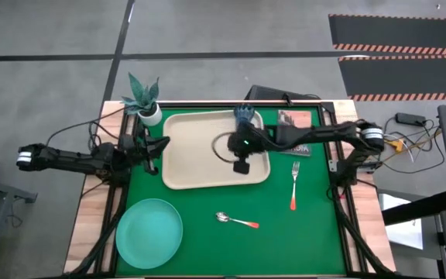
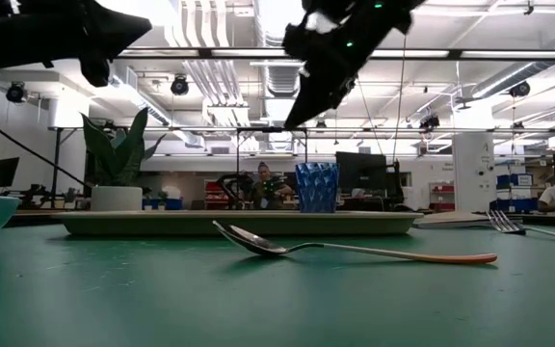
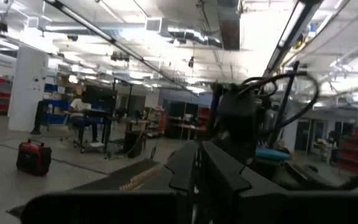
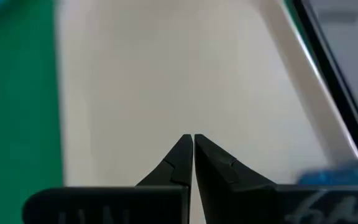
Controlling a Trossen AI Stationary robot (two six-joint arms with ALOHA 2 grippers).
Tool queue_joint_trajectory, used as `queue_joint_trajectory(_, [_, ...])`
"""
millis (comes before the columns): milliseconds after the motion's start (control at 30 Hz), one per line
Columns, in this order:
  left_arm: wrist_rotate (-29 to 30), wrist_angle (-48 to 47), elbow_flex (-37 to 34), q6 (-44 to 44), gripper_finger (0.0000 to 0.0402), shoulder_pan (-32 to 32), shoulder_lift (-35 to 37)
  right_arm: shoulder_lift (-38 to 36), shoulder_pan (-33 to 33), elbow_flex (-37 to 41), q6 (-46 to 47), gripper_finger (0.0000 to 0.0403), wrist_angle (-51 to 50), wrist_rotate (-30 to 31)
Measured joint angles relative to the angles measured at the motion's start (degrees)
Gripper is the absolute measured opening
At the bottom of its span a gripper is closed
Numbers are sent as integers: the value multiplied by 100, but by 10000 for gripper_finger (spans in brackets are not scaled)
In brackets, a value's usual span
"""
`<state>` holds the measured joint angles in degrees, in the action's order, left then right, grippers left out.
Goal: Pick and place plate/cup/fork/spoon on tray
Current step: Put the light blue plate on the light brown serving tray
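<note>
- The right gripper point(image 1: 241, 165) is held above the beige tray point(image 1: 184, 174), fingers pressed together with nothing between them, as the right wrist view shows point(image 4: 192, 155).
- Directly below the fingertips only bare tray surface is seen; the blue translucent cup point(image 1: 244, 115) stands upright on the tray just behind the gripper, near the far rim.
- Risk noted: a sweep of the arm back over the tray at low height could topple the cup, which is light and tall for its base.
- Beside the gripper, off the tray, the fork point(image 1: 293, 186) lies flat on the green mat point(image 1: 300, 240), red handle toward the table front.
- Nearer the front, the spoon point(image 1: 236, 221) lies flat, bowl up; slim handles may slip from a closed pinch.
- Farthest off, the turquoise plate point(image 1: 149, 232) rests at the mat's front corner.
- The left gripper point(image 1: 155, 149) waits by the tray's opposite end; its fingers are shut, holding nothing.
</note>
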<state>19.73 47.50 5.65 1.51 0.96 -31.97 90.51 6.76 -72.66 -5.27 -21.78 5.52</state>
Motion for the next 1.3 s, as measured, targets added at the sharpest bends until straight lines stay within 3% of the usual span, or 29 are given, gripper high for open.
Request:
queue_joint_trajectory(167, [-159, 3, 284, 265, 13, 42, -603, -694, -367, 1317, -325, 9, 2029, -1])
queue_joint_trajectory(367, [-453, 41, 771, 272, 13, 259, -1250, -1413, -620, 2423, -645, 9, 3313, 2])
queue_joint_trajectory(567, [-454, -249, 1350, 292, 13, 621, -1802, -2212, -678, 3001, -985, 9, 3770, 0])
queue_joint_trajectory(733, [-452, -793, 1866, 955, 13, 994, -2293, -2816, -678, 3267, -1138, 9, 3774, -6])
queue_joint_trajectory(1067, [-9, -3003, 3175, 2585, 13, 1646, -3324, -3694, -678, 3819, -1338, 9, 4221, -415])
queue_joint_trajectory(1300, [-61, -5946, 4576, 4728, 7, 2015, -4020, -4090, -678, 3954, -1396, 9, 4194, -426])
